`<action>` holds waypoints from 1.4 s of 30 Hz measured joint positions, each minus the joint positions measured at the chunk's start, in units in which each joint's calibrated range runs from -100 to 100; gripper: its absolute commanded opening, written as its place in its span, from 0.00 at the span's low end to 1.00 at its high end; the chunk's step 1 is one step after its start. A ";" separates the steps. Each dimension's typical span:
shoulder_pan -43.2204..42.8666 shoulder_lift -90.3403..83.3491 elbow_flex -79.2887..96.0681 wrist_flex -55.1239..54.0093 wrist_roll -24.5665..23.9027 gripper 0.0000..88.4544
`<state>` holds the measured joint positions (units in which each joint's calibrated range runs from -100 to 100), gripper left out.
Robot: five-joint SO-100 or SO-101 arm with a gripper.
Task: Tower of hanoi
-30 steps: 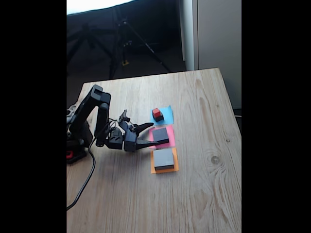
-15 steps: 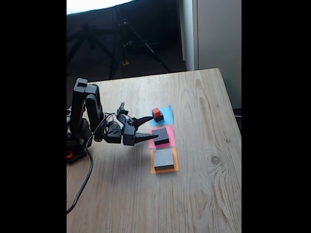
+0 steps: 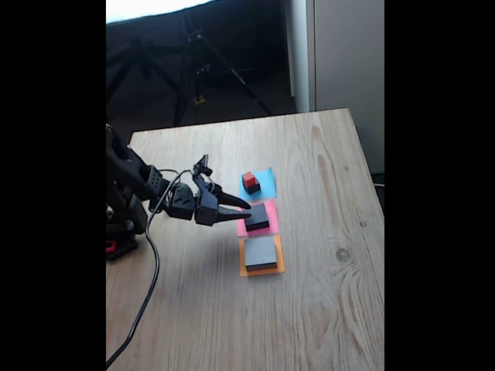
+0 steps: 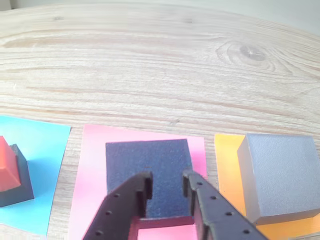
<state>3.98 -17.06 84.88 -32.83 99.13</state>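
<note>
Hovering over the near edge of the medium block (image 4: 147, 170), with the gripper (image 4: 167, 180) parted only narrowly and gripping nothing; fingertips (image 4: 145, 181) overlapping the block's dark top in the wrist view, though contact cannot be told. Reaching in from the left in the fixed view, gripper (image 3: 246, 212) low above the table (image 3: 325, 309), tips just at the left side of the medium block (image 3: 258, 216).

Lying flat on the pink paper (image 4: 90, 190), the medium block sitting roughly centred, pink showing to its left and right. Resting on the orange paper (image 4: 226, 150) just to the right in the wrist view, the grey block (image 4: 280, 172), apart from the medium one. Standing on the blue paper (image 4: 35, 170) at the left edge of the wrist view, the small black cube (image 4: 15, 185) with the red cube (image 4: 7, 165) on top of it.

Running in a column in the fixed view: red cube (image 3: 248, 178) on the black cube (image 3: 252, 187) on blue paper (image 3: 267, 182) farthest, pink paper (image 3: 272, 210) in the middle, grey block (image 3: 261, 253) on orange paper (image 3: 279, 258) nearest. Trailing off the arm's gripper end toward the lower left, a black cable (image 3: 147, 294).
</note>
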 measured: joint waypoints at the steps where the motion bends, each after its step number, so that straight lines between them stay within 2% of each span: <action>1: -0.31 -1.80 0.00 2.56 0.00 0.00; 6: -2.48 -10.86 -4.35 20.18 0.00 0.00; 9: -3.82 -15.73 -12.95 36.67 0.00 0.00; 16: -9.60 -21.12 -42.85 82.95 0.00 0.00; 21: -13.73 -23.43 -56.50 102.00 0.00 0.00; 25: -16.31 -25.82 -61.71 108.65 0.00 0.01; 32: -19.41 -27.45 -67.45 114.17 -0.17 0.14; 37: -19.51 -29.16 -62.15 110.25 -1.39 0.20; 42: -19.51 -33.18 -48.59 100.00 -0.17 0.30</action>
<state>-15.54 -50.24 36.29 67.17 98.96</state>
